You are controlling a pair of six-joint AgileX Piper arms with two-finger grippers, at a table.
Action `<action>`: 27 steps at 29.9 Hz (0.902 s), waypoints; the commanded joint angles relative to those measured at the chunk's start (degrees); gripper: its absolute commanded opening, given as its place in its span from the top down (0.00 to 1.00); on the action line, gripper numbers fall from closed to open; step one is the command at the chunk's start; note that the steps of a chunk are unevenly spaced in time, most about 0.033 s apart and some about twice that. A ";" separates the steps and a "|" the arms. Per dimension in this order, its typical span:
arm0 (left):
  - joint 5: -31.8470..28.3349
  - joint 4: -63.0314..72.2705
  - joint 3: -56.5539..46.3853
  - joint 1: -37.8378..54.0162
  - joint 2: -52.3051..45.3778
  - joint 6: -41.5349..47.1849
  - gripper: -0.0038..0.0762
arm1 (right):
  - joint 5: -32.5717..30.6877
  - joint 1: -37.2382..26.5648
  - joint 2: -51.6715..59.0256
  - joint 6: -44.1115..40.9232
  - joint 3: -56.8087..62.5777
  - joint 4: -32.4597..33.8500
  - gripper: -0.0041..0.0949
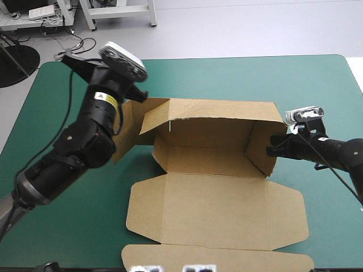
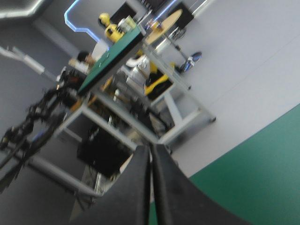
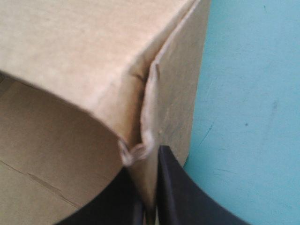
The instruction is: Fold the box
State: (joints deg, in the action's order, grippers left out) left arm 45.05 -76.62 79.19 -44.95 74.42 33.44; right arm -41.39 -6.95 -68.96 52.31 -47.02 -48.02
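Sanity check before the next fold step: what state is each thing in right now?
box: open tray half formed, back and side walls raised
lid: unfolded, flat on the table
left gripper: shut on nothing, raised clear of the box
right gripper: shut on the box, pinching the right wall

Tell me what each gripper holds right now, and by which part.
Right gripper: shut on the box, pinching the edge of its raised right-hand wall. Left gripper: shut, no board seen in it, so apparently holding nothing.
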 commanded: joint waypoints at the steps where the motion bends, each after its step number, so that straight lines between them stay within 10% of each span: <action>1: -1.23 7.01 2.08 9.95 -2.32 -1.96 0.95 | -5.91 -0.08 0.81 -9.18 -6.85 2.95 0.96; 10: -0.40 44.98 1.47 34.41 -2.32 -17.65 0.95 | -20.11 0.60 -7.00 -22.04 -20.78 7.91 0.95; 22: 10.39 70.66 1.48 49.96 -2.65 -35.26 0.95 | -10.72 13.17 -23.94 -30.87 -29.31 17.26 0.94; 27: 9.87 77.23 1.48 52.77 -3.29 -38.59 0.95 | -8.35 14.85 -27.86 -32.94 -31.60 18.34 0.70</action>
State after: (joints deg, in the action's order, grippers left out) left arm 57.66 -2.95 79.22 6.98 73.18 -3.22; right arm -49.23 6.87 -97.19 19.64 -76.32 -29.17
